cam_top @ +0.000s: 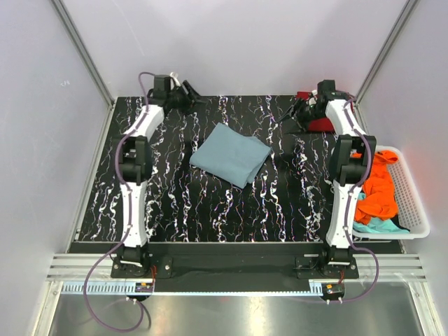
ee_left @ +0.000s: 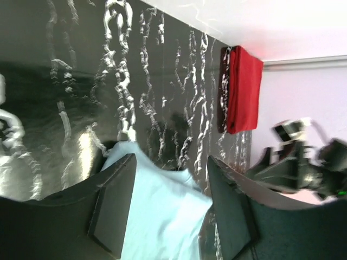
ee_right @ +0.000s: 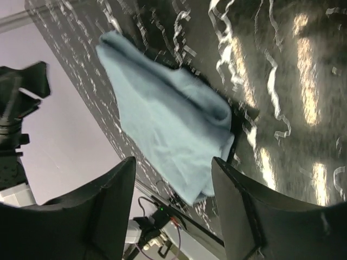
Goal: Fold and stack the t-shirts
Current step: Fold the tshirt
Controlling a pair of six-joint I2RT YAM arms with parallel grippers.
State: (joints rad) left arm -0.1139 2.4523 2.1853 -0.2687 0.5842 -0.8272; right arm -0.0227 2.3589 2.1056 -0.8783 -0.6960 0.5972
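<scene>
We are finding left gripper (ee_left: 171, 162) and right gripper (ee_right: 173, 162) spread, empty. Grey-blue shirt (cam_top: 231, 155) is lying clear of both; basket (cam_top: 414, 203) (orange shirt (cam_top: 381, 192) inside) is flanking right arm (cam_top: 345, 192).

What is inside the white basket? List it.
The white basket holds a crumpled orange t-shirt, with a teal t-shirt showing at its near end. Whatever lies beneath them is hidden.

I can read no text, label, brand, number or sign through any of my three cameras. The folded grey-blue t-shirt (cam_top: 231, 155) is plain cloth. I can make out no lettering on the white basket (cam_top: 414, 199) or the black marbled table (cam_top: 175, 210).
</scene>
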